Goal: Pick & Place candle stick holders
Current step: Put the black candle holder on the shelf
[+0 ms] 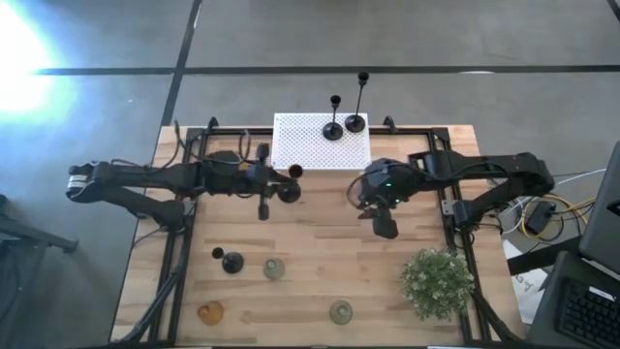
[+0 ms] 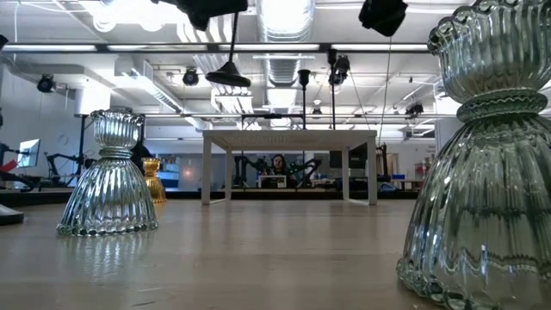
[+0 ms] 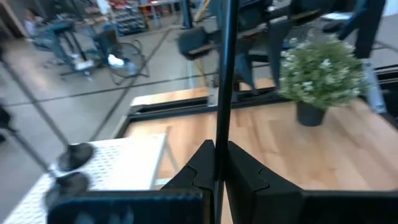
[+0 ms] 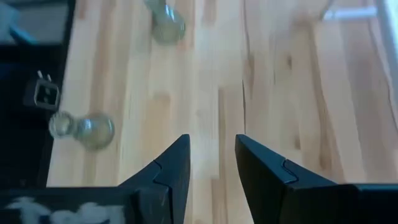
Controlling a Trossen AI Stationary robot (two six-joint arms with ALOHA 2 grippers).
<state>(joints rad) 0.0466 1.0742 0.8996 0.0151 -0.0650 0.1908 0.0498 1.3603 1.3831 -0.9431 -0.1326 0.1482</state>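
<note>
Counter (image 1: pixel 320 252): pale wood planks, black frame along edges. Floor (image 1: pixel 407 34): grey concrete, dark seam lines; bright glare patch (image 1: pixel 15 58) at one side. Ceiling (image 2: pixel 284 52): exposed pipes, ducts, bright strip lights. Small white stand on counter at back edge; person seated (image 2: pixel 278 164) beyond it. Shelving and equipment along far wall. Bicycle on concrete beyond counter edge.

Black holder (image 3: pixel 222 81) (thin stem) claw-held aloft.

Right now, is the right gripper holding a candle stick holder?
No, the right gripper has its fingers apart with only bare wooden table between them.
</note>
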